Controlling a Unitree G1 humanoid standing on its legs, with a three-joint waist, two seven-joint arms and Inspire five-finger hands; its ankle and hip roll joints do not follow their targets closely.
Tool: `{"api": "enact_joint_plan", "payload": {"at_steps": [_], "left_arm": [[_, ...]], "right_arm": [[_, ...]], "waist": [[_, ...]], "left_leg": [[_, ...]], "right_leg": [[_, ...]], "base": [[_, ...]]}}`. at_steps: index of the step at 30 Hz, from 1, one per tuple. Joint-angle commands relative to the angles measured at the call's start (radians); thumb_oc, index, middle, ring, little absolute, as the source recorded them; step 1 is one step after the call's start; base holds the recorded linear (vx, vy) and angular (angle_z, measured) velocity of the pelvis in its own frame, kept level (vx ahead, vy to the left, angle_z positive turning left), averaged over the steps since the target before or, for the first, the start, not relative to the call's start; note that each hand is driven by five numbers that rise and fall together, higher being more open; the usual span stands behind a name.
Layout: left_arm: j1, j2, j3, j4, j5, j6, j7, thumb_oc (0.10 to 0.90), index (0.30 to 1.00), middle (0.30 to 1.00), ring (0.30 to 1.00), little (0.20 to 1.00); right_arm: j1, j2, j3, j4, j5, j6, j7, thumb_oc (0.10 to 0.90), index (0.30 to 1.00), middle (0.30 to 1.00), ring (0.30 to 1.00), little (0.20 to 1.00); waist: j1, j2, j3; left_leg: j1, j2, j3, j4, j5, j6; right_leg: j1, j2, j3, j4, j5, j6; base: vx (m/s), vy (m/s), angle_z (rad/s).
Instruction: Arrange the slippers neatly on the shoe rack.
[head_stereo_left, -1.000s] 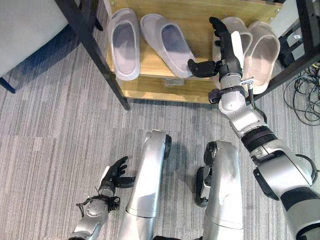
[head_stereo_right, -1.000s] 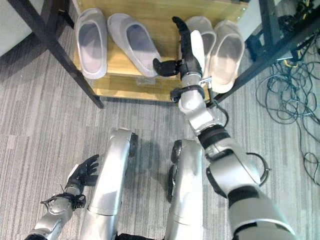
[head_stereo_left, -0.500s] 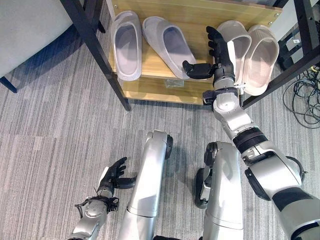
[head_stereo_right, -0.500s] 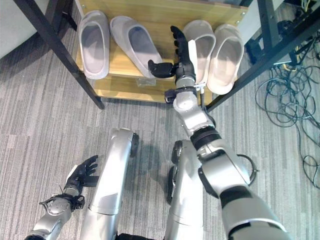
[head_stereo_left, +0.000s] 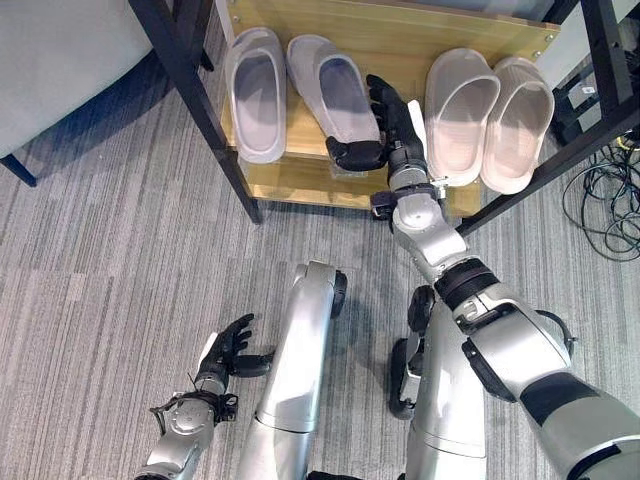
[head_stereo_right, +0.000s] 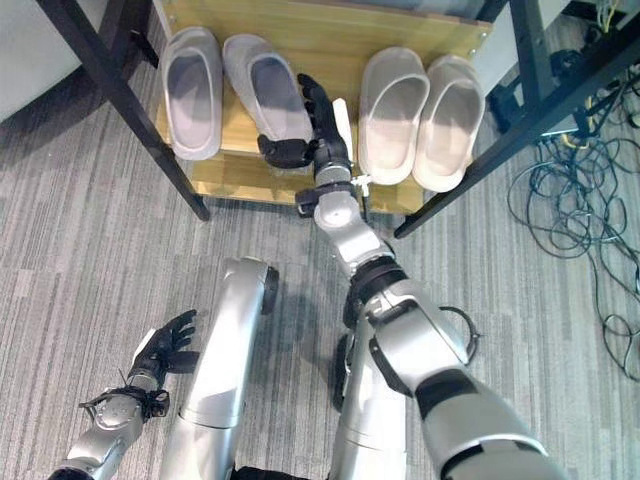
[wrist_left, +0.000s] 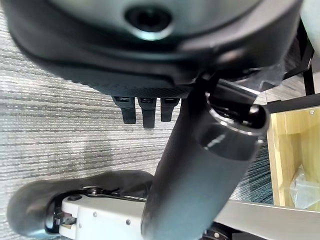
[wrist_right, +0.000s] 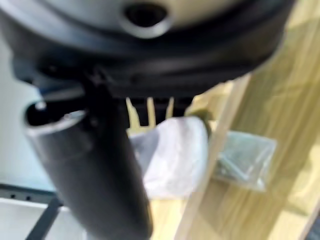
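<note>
L robot hand (head_stereo_left: 228, 350) hangs low nr the carpet floor (head_stereo_left: 100, 260), fingers relaxed & apart, holding nothing. R robot hand (head_stereo_left: 392, 125) is up at the shoe rack (head_stereo_left: 300, 175) front edge, fingers straight, thumb by heel of tilted grey slipper (head_stereo_left: 335, 88). Further back: 2nd grey slipper (head_stereo_left: 253, 92) to its left, beige pair (head_stereo_left: 490, 118) to the right, side by side.
</note>
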Motion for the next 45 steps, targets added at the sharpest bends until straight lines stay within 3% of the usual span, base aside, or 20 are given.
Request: {"api": "enact_joint_plan", "payload": {"at_steps": [1,29,37,45], "left_arm": [[-0.011,-0.006,-0.111,-0.052,0.021,-0.057,0.020,0.800,0.900,0.900,0.900,0.900],[-0.037,-0.012,-0.141,-0.046,0.014,-0.069,0.037,0.800,0.900,0.900,0.900,0.900],[-0.028,-0.008,-0.133,-0.043,0.012,-0.069,0.044,0.800,0.900,0.900,0.900,0.900],[-0.011,-0.006,-0.109,-0.043,0.012,-0.065,0.043,0.800,0.900,0.900,0.900,0.900]], "right_arm": [[-0.162,0.006,-0.010,-0.079,0.000,-0.065,-0.009,0.800,0.900,0.900,0.900,0.900],[-0.154,0.200,-0.001,-0.138,0.042,-0.068,0.016,0.800,0.900,0.900,0.900,0.900],[-0.140,0.183,-0.016,-0.145,0.039,-0.070,0.008,0.800,0.900,0.900,0.900,0.900],[-0.096,0.109,-0.043,-0.217,0.006,-0.074,-0.009,0.800,0.900,0.900,0.900,0.900]], "waist": [[0.067,0.025,-0.034],[0.083,0.043,-0.034],[0.077,0.039,-0.034],[0.054,0.018,-0.034]], "left_leg": [[0.006,-0.022,-0.020,0.124,-0.004,0.032],[0.006,-0.023,-0.028,0.147,-0.017,0.026],[0.006,-0.026,-0.026,0.146,-0.018,0.023],[0.006,-0.022,-0.016,0.144,-0.015,0.021]], "right_leg": [[-0.015,0.017,0.036,0.019,0.405,-0.165],[-0.017,0.025,0.029,0.032,0.404,-0.171],[-0.018,0.025,0.031,0.036,0.403,-0.173],[-0.023,0.033,0.038,0.040,0.404,-0.171]], "base": [[0.00,-0.002,0.03],[0.00,0.000,0.00],[0.00,0.000,0.00],[0.00,0.000,0.00]]}}
